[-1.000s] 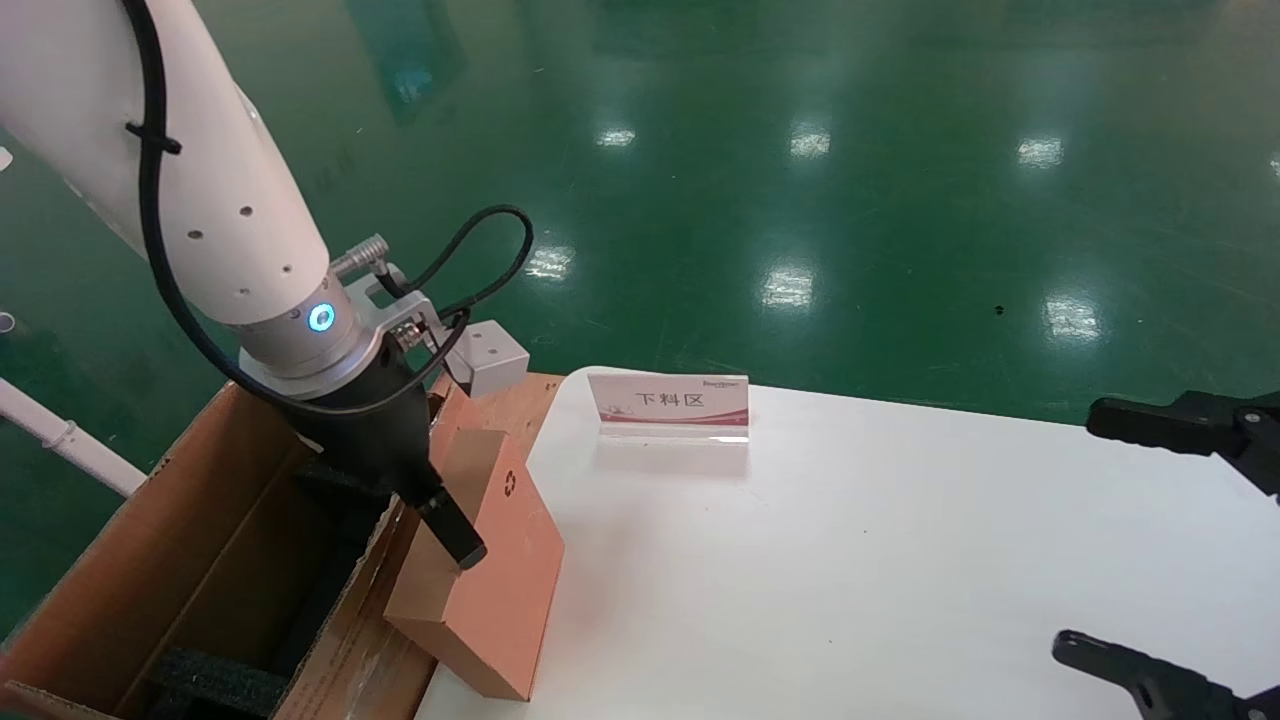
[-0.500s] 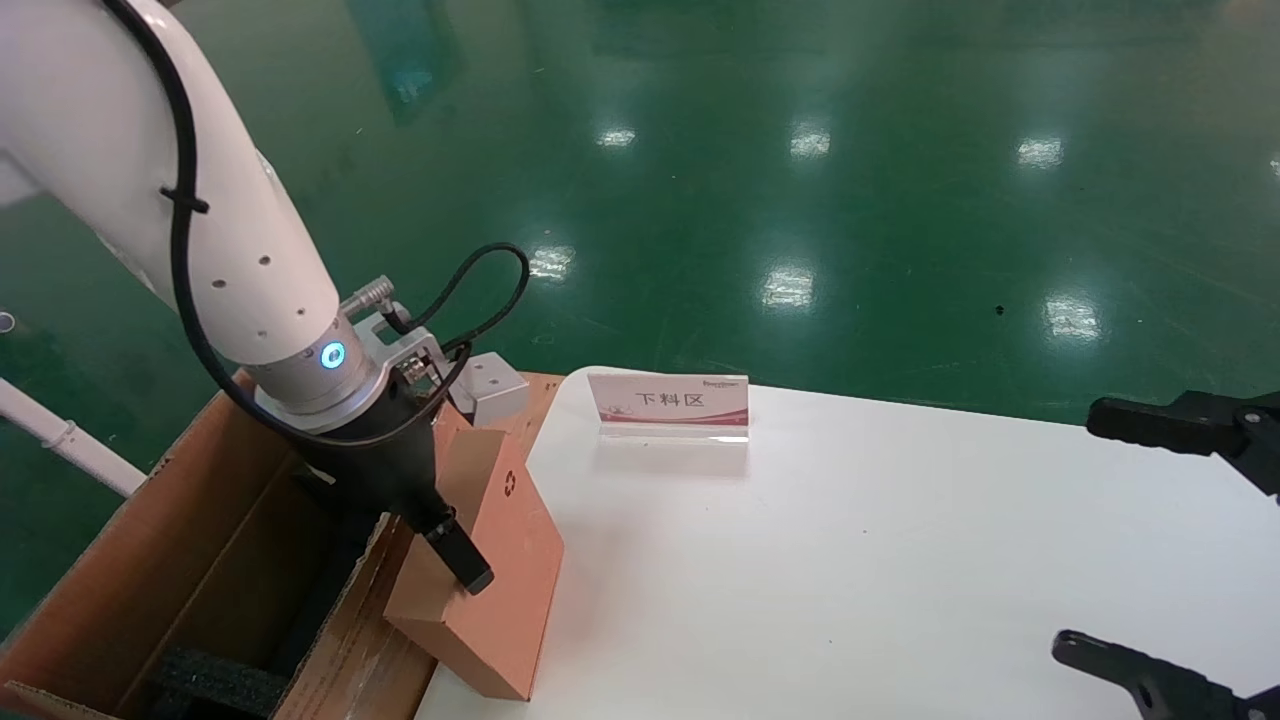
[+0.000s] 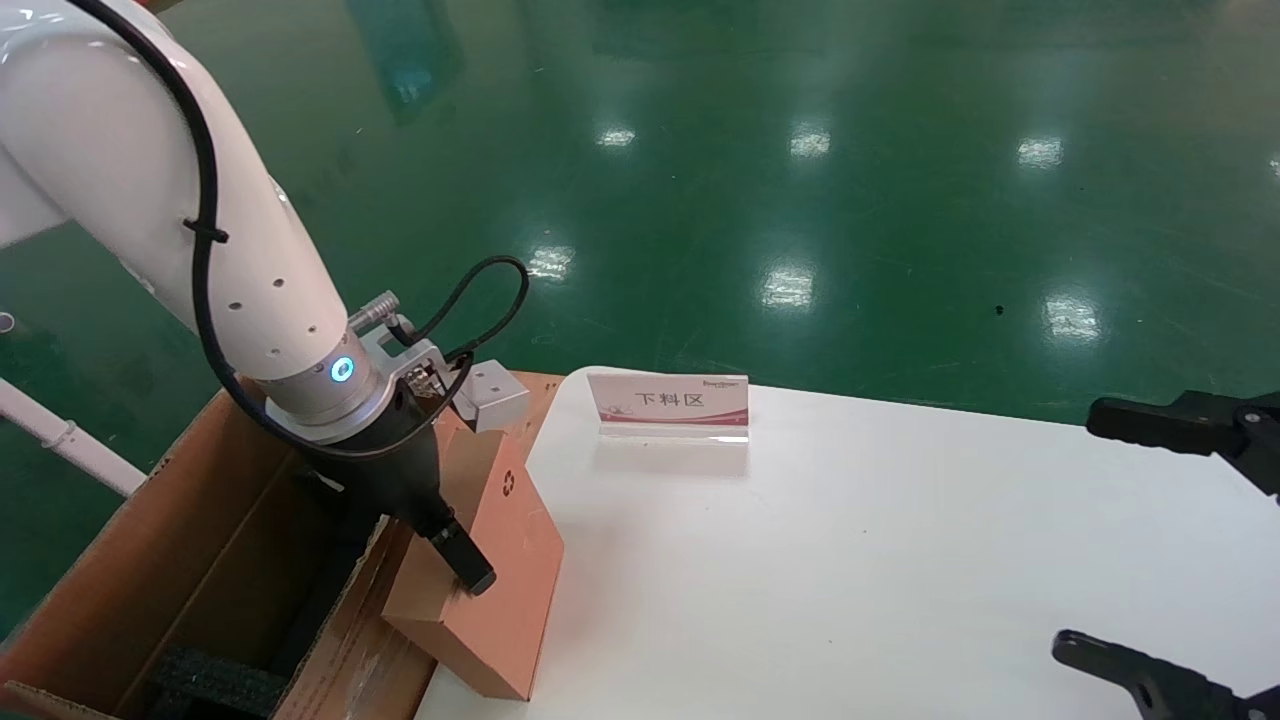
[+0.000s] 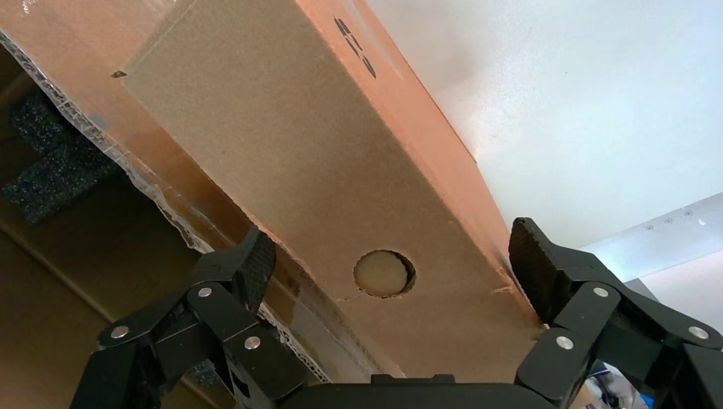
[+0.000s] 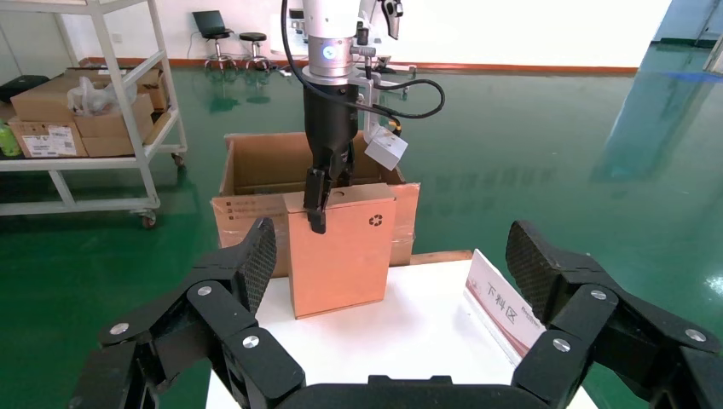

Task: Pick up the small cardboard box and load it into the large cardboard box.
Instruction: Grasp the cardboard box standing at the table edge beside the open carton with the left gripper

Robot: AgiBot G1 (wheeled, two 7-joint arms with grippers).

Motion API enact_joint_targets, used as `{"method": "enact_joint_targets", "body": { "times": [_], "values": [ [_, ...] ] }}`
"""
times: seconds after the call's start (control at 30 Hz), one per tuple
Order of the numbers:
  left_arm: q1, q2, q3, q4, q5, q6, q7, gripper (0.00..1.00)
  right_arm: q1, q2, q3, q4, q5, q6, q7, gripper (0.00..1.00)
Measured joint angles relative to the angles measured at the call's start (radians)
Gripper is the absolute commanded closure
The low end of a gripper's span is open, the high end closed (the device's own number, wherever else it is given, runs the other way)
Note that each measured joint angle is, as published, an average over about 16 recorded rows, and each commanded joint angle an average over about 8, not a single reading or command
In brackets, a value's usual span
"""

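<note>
I am holding the left hand (image 3: 455, 560) wide open astride the top edge of the small box (image 3: 500, 560), gripping nothing. The box is standing upright on the bench (image 3: 850, 560), beside the carton (image 3: 200, 560). If I am closing off-centre, it may topple. The left wrist view is showing both fingers clear of the box; the head view is hiding one. The right hand (image 3: 1150, 550) is idling open at the bench's right.

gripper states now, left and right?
Left gripper: open, jaws straddling the small cardboard box, not clamped.
Right gripper: open, holding nothing.
</note>
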Motion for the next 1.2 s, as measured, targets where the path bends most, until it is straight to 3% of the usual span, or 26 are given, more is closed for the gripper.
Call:
{"method": "enact_joint_targets", "body": {
  "times": [0.2, 0.23, 1.2],
  "values": [
    [0.001, 0.0, 0.0, 0.0, 0.0, -0.001, 0.0, 1.0, 0.0, 0.0, 0.0, 0.0, 0.0, 0.0, 0.0, 0.94],
    [0.0, 0.0, 0.0, 0.0, 0.0, 0.0, 0.0, 1.0, 0.0, 0.0, 0.0, 0.0, 0.0, 0.0, 0.0, 1.0],
    [-0.004, 0.001, -0.002, 0.001, -0.002, 0.006, 0.0, 1.0, 0.0, 0.0, 0.0, 0.0, 0.0, 0.0, 0.0, 1.0]
  ]
}}
